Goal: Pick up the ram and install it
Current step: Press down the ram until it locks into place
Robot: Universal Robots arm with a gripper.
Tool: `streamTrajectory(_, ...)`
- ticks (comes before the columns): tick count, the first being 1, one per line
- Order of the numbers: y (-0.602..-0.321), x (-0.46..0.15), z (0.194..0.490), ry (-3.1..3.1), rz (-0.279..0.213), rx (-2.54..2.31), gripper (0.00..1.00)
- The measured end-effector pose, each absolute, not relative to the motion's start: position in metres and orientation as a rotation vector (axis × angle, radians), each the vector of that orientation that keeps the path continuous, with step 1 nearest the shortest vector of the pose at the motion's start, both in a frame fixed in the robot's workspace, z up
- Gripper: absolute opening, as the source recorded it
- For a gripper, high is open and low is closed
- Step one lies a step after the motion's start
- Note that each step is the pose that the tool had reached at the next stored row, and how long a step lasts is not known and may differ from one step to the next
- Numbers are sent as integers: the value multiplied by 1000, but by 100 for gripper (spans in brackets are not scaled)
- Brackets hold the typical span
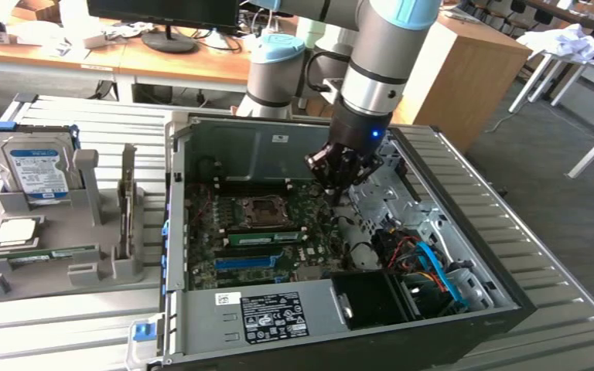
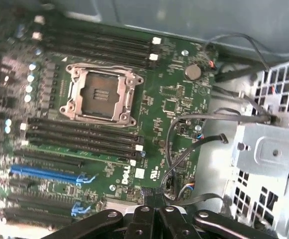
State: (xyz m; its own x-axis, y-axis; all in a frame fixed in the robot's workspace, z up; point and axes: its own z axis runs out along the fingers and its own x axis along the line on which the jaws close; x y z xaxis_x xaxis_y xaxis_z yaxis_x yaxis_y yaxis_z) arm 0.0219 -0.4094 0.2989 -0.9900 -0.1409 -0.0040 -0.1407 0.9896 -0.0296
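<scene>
Hanging over the open computer case [image 1: 452, 255], the gripper [image 1: 340, 188] was poised above the motherboard [image 1: 276, 232], just beside the empty processor socket [image 1: 266, 210] on the side of the drive cage. Its fingers [image 2: 149, 211] were pressed together with no gap between them, and nothing was held. The ram [image 1: 55, 253] lay well apart from the gripper, outside the case, resting on its long edge in a low groove of the grey holder [image 1: 90, 267] near the bench's [image 1: 544, 340] edge on the exterior view's left. A silver hard drive [image 1: 34, 166] with a blue-white label stood upright in the same holder, toward the bench's far edge, and a square processor chip [image 1: 16, 232] sat between it and the ram. From the wrist view, the socket [image 2: 100, 94] had rows of black memory slots [image 2: 84, 132] on both sides, a long blue slot [image 2: 47, 173] lay beyond them, and grey cables [image 2: 184, 144] looped across the board close to the fingers.
</scene>
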Motion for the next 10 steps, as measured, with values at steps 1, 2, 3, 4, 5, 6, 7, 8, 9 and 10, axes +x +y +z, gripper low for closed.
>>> streamTrajectory(1,-409,22,299,3129,-46,-193,10)
streamTrajectory(2,-409,22,299,3131,-46,-165,10)
streamTrajectory(3,-409,22,299,3133,-46,-135,10)
streamTrajectory(4,-409,22,299,3134,-46,-107,10)
streamTrajectory(5,-409,22,299,3135,-46,-79,10)
streamTrajectory(6,-409,22,299,3136,-46,-51,10)
streamTrajectory(7,-409,22,298,3137,-46,-22,10)
streamTrajectory(8,-409,22,298,3137,-46,6,10)
streamTrajectory(9,-409,22,298,3137,-46,36,10)
streamTrajectory(10,-409,22,298,3137,-46,65,10)
